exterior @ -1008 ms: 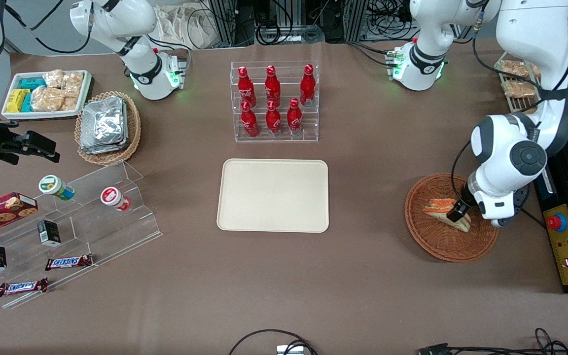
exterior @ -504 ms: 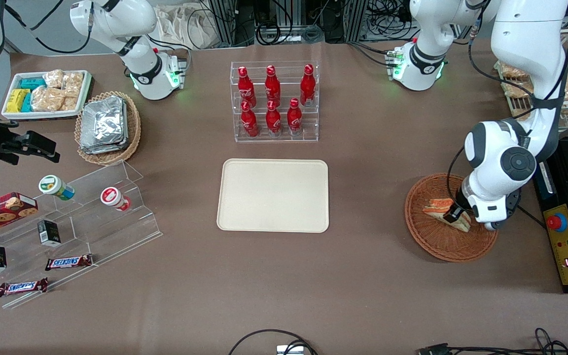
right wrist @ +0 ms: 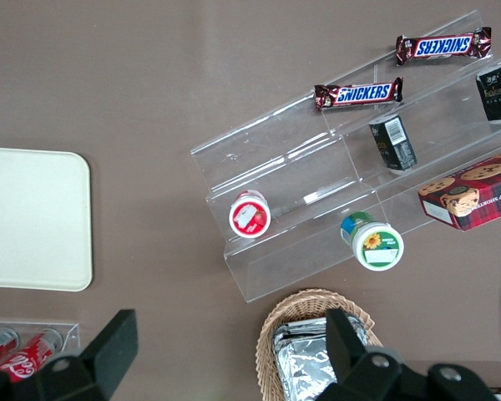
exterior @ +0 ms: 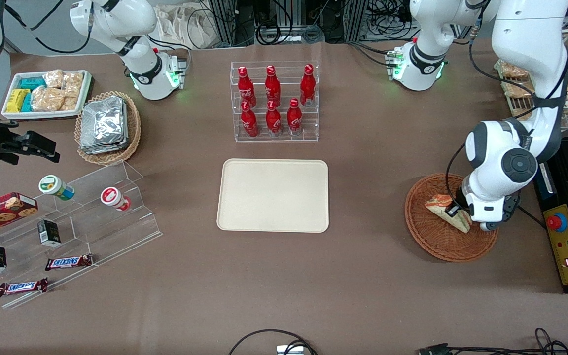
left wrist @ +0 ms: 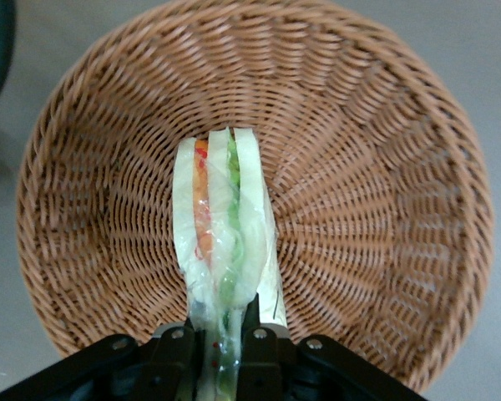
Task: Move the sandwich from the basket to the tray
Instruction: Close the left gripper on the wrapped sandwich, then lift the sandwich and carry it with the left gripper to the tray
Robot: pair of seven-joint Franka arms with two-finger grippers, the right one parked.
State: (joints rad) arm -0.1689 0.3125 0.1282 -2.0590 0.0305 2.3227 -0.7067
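Note:
The sandwich (exterior: 443,209) is a wrapped triangular wedge of white bread with orange and green filling. It sits over the round reddish-brown wicker basket (exterior: 432,239) at the working arm's end of the table. My left gripper (exterior: 454,211) is shut on the sandwich's wrapped end. In the left wrist view the sandwich (left wrist: 224,225) stands on edge between the fingers (left wrist: 255,355), held just above the basket's floor (left wrist: 359,167). The cream-beige tray (exterior: 273,195) lies flat at the table's middle and also shows in the right wrist view (right wrist: 33,219).
A clear rack of red bottles (exterior: 274,101) stands farther from the camera than the tray. A clear stepped stand (exterior: 82,222) with snacks, an oval basket of foil packs (exterior: 106,125) and a white snack tray (exterior: 45,93) lie toward the parked arm's end. A yellow control box (exterior: 565,244) sits beside the basket.
The gripper has lowered slightly to the sandwich, which has tilted and shifted a little within the basket. The arm's wrist has come down a bit.

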